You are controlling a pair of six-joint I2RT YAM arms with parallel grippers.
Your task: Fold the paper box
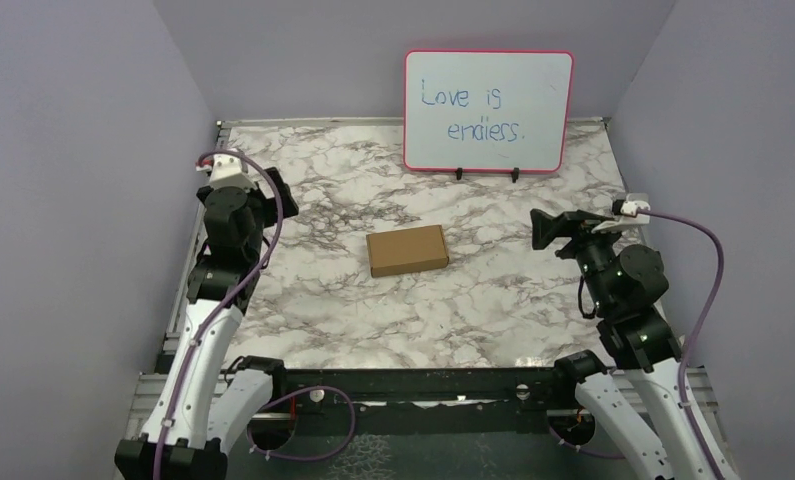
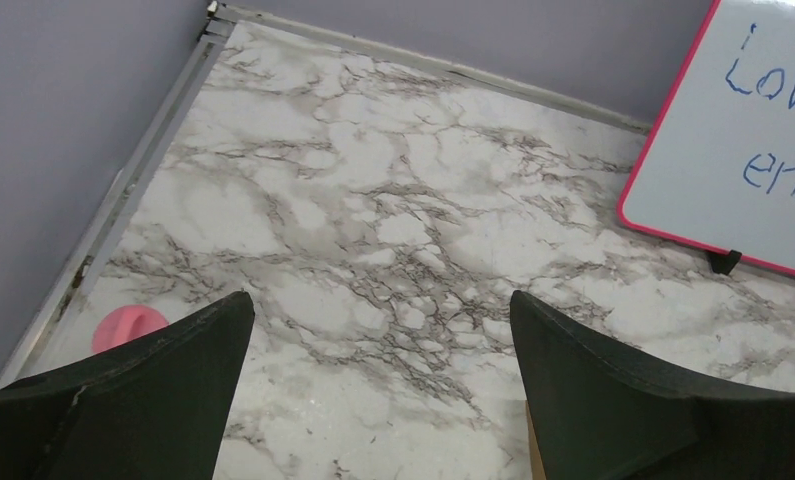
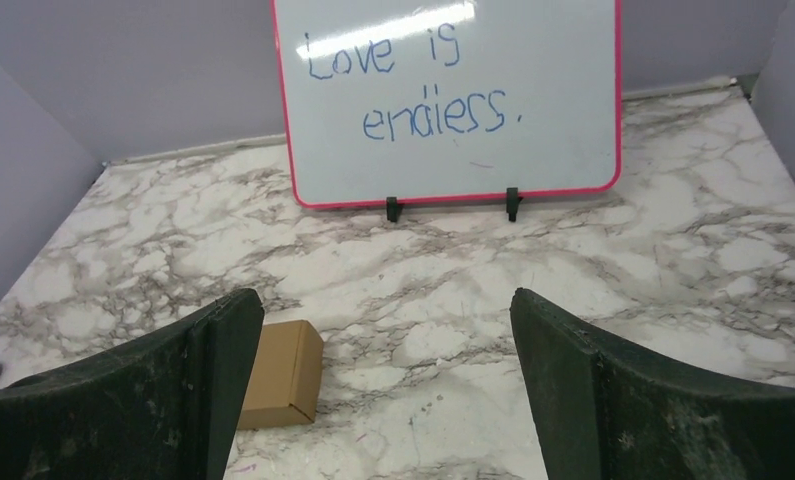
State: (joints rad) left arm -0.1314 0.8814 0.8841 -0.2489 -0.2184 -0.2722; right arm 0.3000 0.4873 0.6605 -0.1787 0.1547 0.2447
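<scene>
Aloft, left pincer (image 2: 381, 305) wide, right pincer (image 3: 381, 300) wide

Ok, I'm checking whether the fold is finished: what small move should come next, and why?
Probably just ease both arms to a rest pose. The paper box already lies closed and shallow in the middle of the table, and the left pincer and right pincer both stand open, apart from it, holding nothing.

"Love is endless." on whiteboard (image 1: 488, 110)
</scene>
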